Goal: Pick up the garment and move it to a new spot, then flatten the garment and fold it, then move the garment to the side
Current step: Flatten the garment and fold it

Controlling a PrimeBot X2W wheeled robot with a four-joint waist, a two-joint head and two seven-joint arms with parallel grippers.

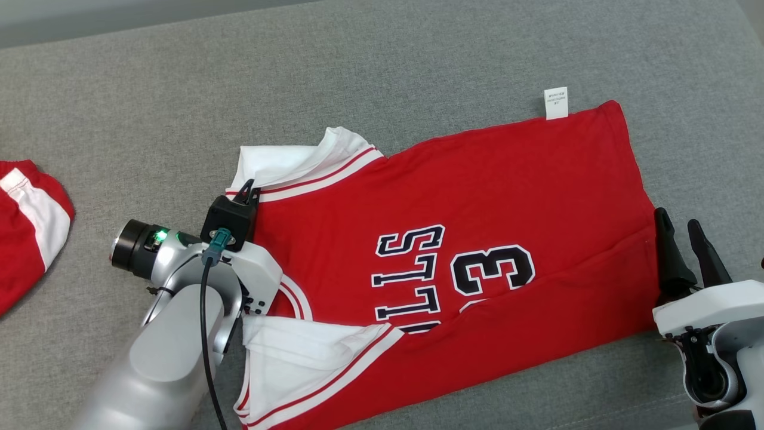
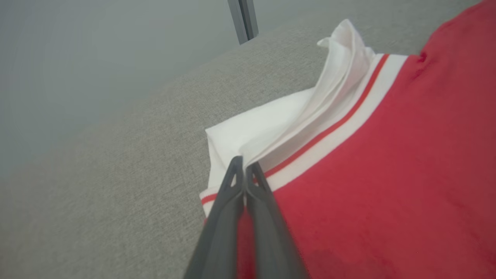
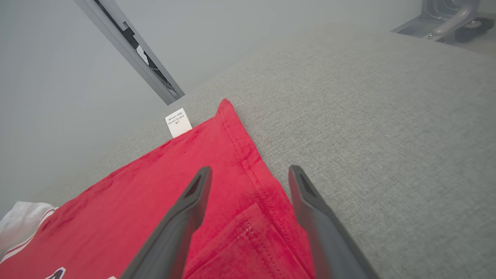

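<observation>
A red jersey, the garment point(image 1: 477, 197), lies spread on the grey cloth surface, with white sleeves, striped trim and dark lettering. Its near edge is folded over the body. My left gripper point(image 1: 248, 191) is at the far sleeve's striped trim. In the left wrist view its fingers point(image 2: 232, 201) are pressed together, and the left gripper point(image 2: 244, 166) pinches the edge of the garment point(image 2: 387, 174) where white sleeve meets trim. My right gripper point(image 1: 680, 230) stands open at the hem on the right. In the right wrist view the right gripper point(image 3: 250, 174) straddles the hem of the garment point(image 3: 162, 186).
A second red and white cloth point(image 1: 27, 227) lies at the left edge of the grey surface point(image 1: 418, 71). A white care label point(image 1: 555, 103) sticks out at the garment's far right corner. A metal post point(image 3: 131, 50) stands beyond the surface.
</observation>
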